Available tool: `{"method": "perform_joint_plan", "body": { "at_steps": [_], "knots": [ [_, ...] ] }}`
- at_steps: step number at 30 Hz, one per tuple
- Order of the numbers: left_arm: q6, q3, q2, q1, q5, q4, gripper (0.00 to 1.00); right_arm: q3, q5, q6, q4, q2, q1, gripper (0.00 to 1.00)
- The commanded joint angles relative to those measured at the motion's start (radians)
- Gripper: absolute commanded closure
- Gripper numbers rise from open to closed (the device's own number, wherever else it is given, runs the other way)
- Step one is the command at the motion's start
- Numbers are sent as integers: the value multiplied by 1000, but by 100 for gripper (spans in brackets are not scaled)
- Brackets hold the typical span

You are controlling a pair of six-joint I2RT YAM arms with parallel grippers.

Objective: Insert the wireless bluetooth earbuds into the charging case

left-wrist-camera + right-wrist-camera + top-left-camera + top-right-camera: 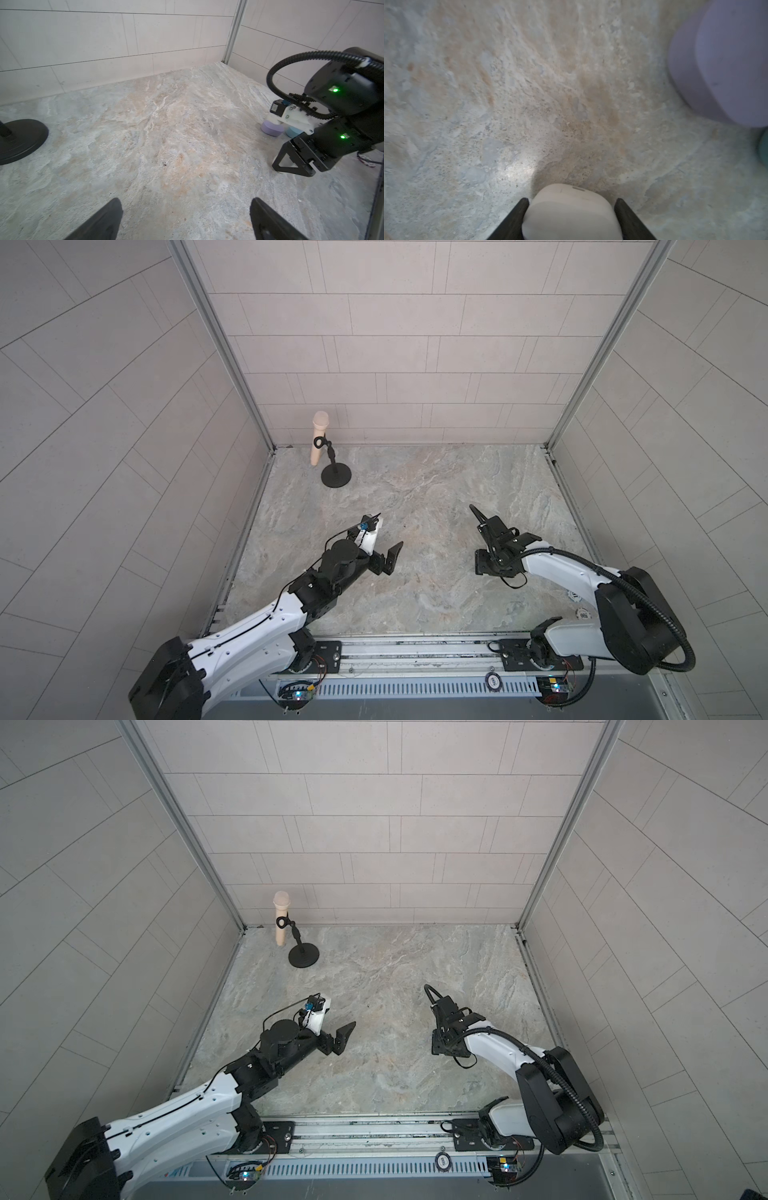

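Hugging a smooth white case (571, 216), the right gripper (572, 200) has its two black, wedge-shaped fingers (512, 220) pressed against the rounded sides, so that's a grip on the case, low over the table (436, 497). The case is a closed, pebble-like plastic shell with soft corners and a short grey mark near its front edge. Just beyond it sits a lilac case (724, 62), matte, puck-shaped and also shut, and right beside that a blue case (293, 132) of the same rounded build; from the left wrist view both lie tucked under the right arm's white camera mount. The earbuds themselves I can't pick out in any view. Over on the other side, the left gripper (185, 220) hangs with its dark, tapered fingers spread wide apart, nothing between them but bare tabletop. That top is a mottled stone-look slab, grey veined with cream and rust, slightly gritty up close. Back in the far left corner stands a microphone (319, 437), a beige cylinder with a rounded, fuzzy-looking head, clipped at a tilt into a thin black stand (336, 477) with a flat round base. Pale rectangular tiles line the walls (395, 344).
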Motion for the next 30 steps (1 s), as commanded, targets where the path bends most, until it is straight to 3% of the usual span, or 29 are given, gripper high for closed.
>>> {"method": "perform_joint_plan", "body": {
  "at_steps": [1, 7, 9, 15, 20, 30],
  "knots": [
    [-5, -14, -44, 30, -101, -35, 0, -8, 34, -23, 28, 0, -4, 28],
    [67, -70, -173, 120, -206, -50, 0, 84, 86, -112, -67, -104, -10, 8],
    [92, -98, -210, 156, -288, -35, 0, 124, 114, -147, -81, -122, -15, 4],
    [154, -150, -228, 293, -336, 54, 0, 189, 306, -290, 63, -115, -59, 0],
    [219, -212, -97, 349, -383, 247, 0, 185, 484, -359, 268, -13, -134, 1],
    [217, -246, 251, 566, -234, 709, 0, 15, 492, -485, 749, 106, -230, 0]
  ]
}}
